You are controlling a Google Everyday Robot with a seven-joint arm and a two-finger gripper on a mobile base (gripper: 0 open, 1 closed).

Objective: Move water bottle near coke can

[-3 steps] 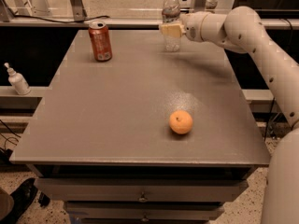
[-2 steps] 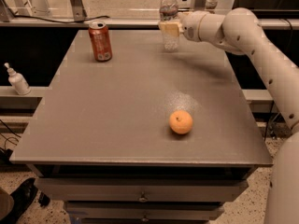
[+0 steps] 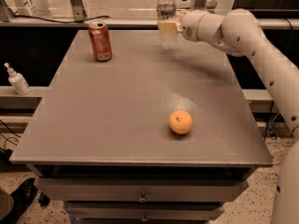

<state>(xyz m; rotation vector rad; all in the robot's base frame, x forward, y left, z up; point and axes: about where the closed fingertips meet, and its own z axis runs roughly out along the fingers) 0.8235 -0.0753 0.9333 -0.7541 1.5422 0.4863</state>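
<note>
The gripper (image 3: 169,26) grasps the water bottle (image 3: 166,6) at the far edge of the table (image 3: 117,125) — the coke can (image 3: 100,42) stands upright, well apart.

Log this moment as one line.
gripper: shut on water bottle, at table far edge | coke can: upright, apart from bottle | move: pending

The white arm (image 3: 261,55) rises along the right edge of the view, bends at the elbow near the top and reaches leftward, forearm nearly level. The gripper (image 3: 168,26) sits high, just right of centre, its fingers (image 3: 164,26) (tan pads) clamped on the middle of the bottle (image 3: 166,6), wrist horizontal.
</note>
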